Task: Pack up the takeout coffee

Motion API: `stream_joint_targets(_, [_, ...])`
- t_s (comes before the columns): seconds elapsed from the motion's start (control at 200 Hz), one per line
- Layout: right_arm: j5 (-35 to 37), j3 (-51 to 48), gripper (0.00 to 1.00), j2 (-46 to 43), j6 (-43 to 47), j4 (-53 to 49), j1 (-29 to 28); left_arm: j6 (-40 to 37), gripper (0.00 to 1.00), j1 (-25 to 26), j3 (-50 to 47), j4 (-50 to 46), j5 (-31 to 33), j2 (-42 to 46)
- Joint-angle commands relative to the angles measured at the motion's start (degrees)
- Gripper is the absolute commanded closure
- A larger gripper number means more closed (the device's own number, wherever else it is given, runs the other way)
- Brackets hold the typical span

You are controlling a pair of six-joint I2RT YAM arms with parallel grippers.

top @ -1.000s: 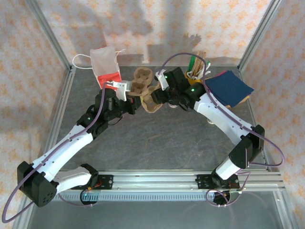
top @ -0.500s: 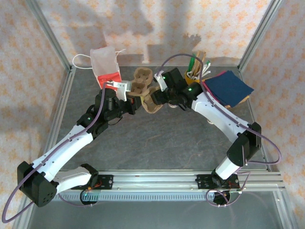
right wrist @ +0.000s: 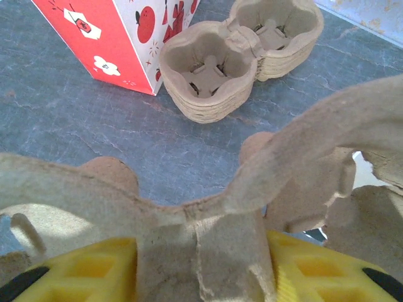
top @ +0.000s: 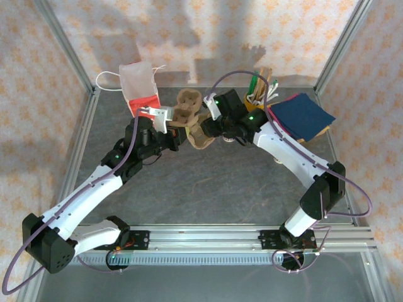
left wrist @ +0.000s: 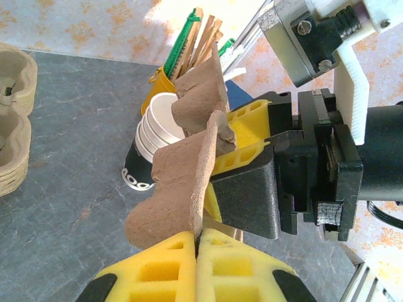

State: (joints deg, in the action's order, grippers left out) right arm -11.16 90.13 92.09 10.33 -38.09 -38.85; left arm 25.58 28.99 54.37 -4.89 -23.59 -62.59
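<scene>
Pinching the thin edge of a brown cardboard carrier point(left wrist: 179, 182), the left gripper point(left wrist: 196, 242) has its yellow fingers pressed tight together, with only the cardboard wall between them. The right gripper point(right wrist: 201, 267) meets the same carrier from the opposite side. Its two yellow pads sit partly closed against either side of the carrier's centre rib, so both arms hold this one piece well above the worktop point(top: 208, 189). Seen by the left wrist camera, a stack of takeout coffee cups point(left wrist: 151, 135) stands on the worktop just behind the carrier. It is white with a dark band round its lower part, partly covered by the carrier's raised wall, and not seated in any pocket. Right beside the cups, also behind the carrier, is a yellow cup of stirrers point(left wrist: 162, 82), with wooden sticks and a green piece poking out of its top. In the overhead view, a stack of spare carriers point(top: 187, 104) lies just beyond the held carrier, towards the back edge. A red and white paper bag point(top: 140, 88) stands left of that stack. Well to the right of the carrier, past the right arm, lies a dark blue folded cloth point(top: 302, 116).
</scene>
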Motion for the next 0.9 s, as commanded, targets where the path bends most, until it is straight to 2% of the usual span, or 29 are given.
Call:
stream_joint_targets(0.0, [0.3,0.14,0.55,-1.64,0.15,1.0,-0.35,-0.1,0.91,0.18,0.46,0.85,0.11,2.02])
stream_joint_targets(0.065, [0.34,0.18,0.57,-1.63,0.15,0.91,-0.35,-0.18,0.67,0.15,0.73,0.09,1.47,2.46])
stream_joint_targets(0.11, [0.63,0.03,0.58,-1.69,0.16,0.84,-0.34,-0.34,0.56,0.18,1.01,-0.48,2.56,2.8])
stream_joint_targets(0.15, [0.82,-0.14,0.58,-1.57,0.04,0.58,-0.35,-0.49,0.5,0.17,1.34,-1.01,3.53,3.12])
stream_joint_targets(0.305, [1.4,0.73,0.61,-0.44,-0.17,-2.63,-0.35,-1.79,0.41,0.12,4.06,-4.94,5.4,3.7])
stream_joint_targets(0.43, [1.16,-0.22,0.62,-0.89,-0.35,-3.66,-0.35,-1.89,0.36,-1.04,9.43,-11.82,14.78,3.77])
stream_joint_targets(0.48, [0.54,-1.01,0.62,-1.38,-0.44,-3.53,-0.35,-0.98,0.36,-4.0,12.94,-15.65,14.83,2.5])
stream_joint_targets(0.566, [-0.91,-2.08,0.62,-2.23,-0.56,-3.65,-0.41,0.81,0.36,-12.28,19.65,-23.17,12.74,-0.72])
stream_joint_targets(0.671, [-2.47,-3.07,0.63,-3.34,-0.84,-4.27,-0.76,1.61,0.34,-20.04,29.8,-33.98,17.94,-5.4])
stream_joint_targets(0.746, [-3.89,-3.96,0.63,-4.53,-0.84,-4.29,-1.37,1.57,0.32,-25.47,36.22,-39.2,18.51,-8.93])
stream_joint_targets(0.896, [-4.05,-5.56,0.63,-6.86,-1.25,-3.52,-2.81,1.57,0.29,-30.46,44.41,-43.47,21.88,-14.41])
